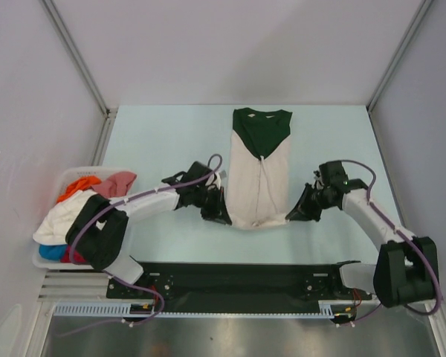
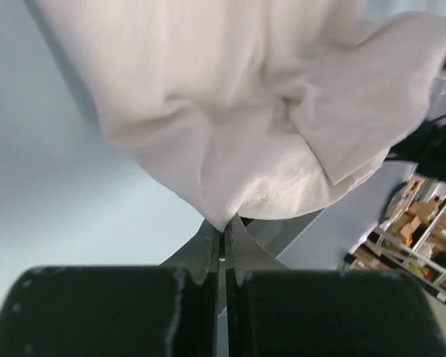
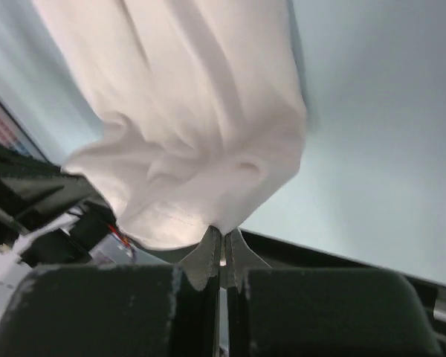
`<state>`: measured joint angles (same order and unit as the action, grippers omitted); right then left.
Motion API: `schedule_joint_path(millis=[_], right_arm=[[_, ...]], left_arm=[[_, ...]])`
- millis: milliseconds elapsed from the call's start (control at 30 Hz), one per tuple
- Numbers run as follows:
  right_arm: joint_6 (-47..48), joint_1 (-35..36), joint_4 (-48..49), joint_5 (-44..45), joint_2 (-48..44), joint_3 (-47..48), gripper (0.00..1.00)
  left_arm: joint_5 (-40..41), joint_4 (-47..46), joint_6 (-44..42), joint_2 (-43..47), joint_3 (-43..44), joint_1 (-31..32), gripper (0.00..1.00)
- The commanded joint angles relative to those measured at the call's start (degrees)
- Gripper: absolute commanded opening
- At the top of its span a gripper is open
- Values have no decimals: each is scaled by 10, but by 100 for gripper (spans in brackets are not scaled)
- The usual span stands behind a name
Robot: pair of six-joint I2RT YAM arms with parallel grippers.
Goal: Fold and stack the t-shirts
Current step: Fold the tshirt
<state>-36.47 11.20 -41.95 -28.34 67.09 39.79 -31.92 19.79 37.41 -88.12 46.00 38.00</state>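
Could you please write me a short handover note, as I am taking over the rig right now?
Left gripper: shut on the tee's near-left hem corner. Right gripper: shut on the near-right corner.
Tee lies mid table, green collar end far, sides already folded in.
Other tees are heaped in the basket, far left.
To do: fold hem toward collar, then fold the rest and stack; no stack seen yet.

White plastic basket (image 1: 48, 262) at left edge, pale blue table (image 1: 156, 141), black mounting plate (image 1: 238, 279) along near edge
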Motion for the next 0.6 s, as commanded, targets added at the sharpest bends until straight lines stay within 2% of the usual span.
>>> schedule_joint_path(millis=[0, 300, 500, 567], right_arm=[[60, -36, -16, 1, 71, 92, 0], [115, -95, -32, -14, 294, 331, 0], [127, -108, -55, -15, 418, 482, 0], [127, -108, -59, -22, 442, 507, 0]], left_arm=[[27, 24, -15, -8, 109, -39, 0], [18, 84, -32, -201, 374, -109, 0], [15, 89, -16, -275, 466, -143, 0], [17, 89, -17, -298, 484, -147, 0]])
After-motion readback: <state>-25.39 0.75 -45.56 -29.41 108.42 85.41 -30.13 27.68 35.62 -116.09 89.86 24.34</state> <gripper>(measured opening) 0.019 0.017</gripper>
